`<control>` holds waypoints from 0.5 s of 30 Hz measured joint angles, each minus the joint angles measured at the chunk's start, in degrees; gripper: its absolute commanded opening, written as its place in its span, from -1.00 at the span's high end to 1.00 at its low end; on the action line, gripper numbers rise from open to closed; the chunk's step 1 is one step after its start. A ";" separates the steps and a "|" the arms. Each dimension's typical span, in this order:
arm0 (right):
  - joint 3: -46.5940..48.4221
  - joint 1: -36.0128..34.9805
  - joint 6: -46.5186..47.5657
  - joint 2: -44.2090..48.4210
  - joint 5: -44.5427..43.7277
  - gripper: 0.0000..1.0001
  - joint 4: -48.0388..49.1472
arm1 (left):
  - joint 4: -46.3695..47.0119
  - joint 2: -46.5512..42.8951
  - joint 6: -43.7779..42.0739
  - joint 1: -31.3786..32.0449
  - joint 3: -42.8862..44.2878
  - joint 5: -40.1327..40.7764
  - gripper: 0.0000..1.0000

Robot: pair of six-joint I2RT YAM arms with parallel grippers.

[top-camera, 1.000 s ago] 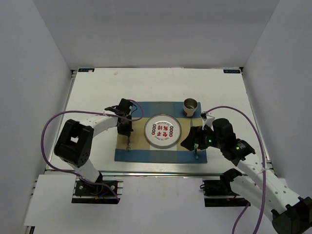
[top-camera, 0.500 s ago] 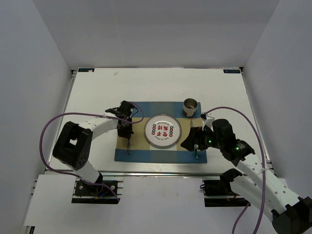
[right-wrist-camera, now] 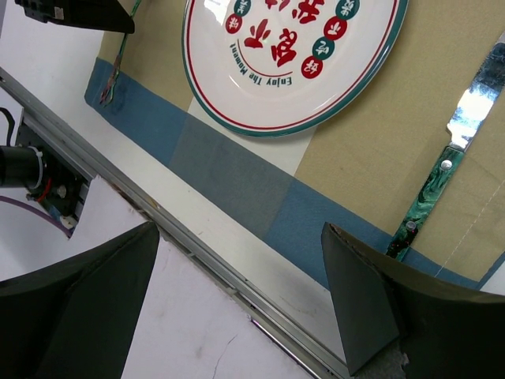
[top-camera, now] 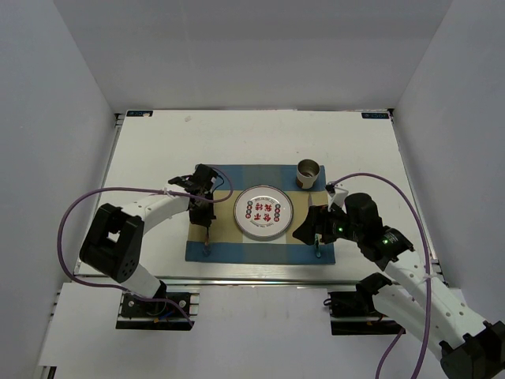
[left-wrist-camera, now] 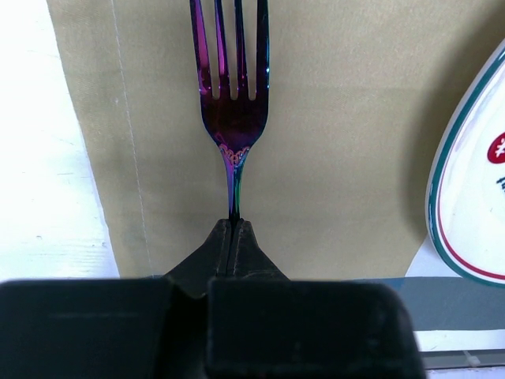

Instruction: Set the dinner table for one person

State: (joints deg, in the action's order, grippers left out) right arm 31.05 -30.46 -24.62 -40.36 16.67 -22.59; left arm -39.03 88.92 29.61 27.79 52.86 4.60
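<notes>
The white dinner table bears a blue-and-tan placemat with a white patterned plate at its middle. My left gripper is over the mat's left side, shut on the handle of an iridescent purple fork that points away from the front edge. In the left wrist view the jaws pinch the fork over the tan cloth, with the plate at the right. My right gripper is open and empty over the mat's right front. A green-handled knife lies right of the plate.
A brown cup stands at the mat's far right corner. The aluminium rail of the table's front edge runs under my right gripper. The knife also shows in the top view. Grey walls enclose the table on three sides.
My left gripper has moved toward the front edge with the fork in it. The right arm, plate, cup and knife have not moved.
</notes>
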 measured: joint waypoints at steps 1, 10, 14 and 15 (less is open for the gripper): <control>0.00 0.00 0.00 0.04 0.00 -0.78 0.00 | -0.04 0.00 0.00 0.13 -0.02 0.00 1.00; -0.04 0.00 -0.04 0.63 0.00 -0.78 0.00 | -0.48 0.17 0.44 0.85 -0.57 0.37 0.86; -0.09 0.00 -0.04 0.63 0.02 -0.79 -0.02 | -0.83 0.81 0.66 0.85 -0.85 0.72 0.42; -0.09 0.00 -0.04 0.63 0.02 -0.78 -0.02 | -1.07 0.85 0.90 0.85 -0.87 0.87 0.33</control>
State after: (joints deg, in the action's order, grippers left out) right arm 30.96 -30.46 -24.67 -39.72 16.69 -22.61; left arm -40.10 89.78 30.50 28.64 51.99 5.48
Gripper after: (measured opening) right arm 0.891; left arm 0.262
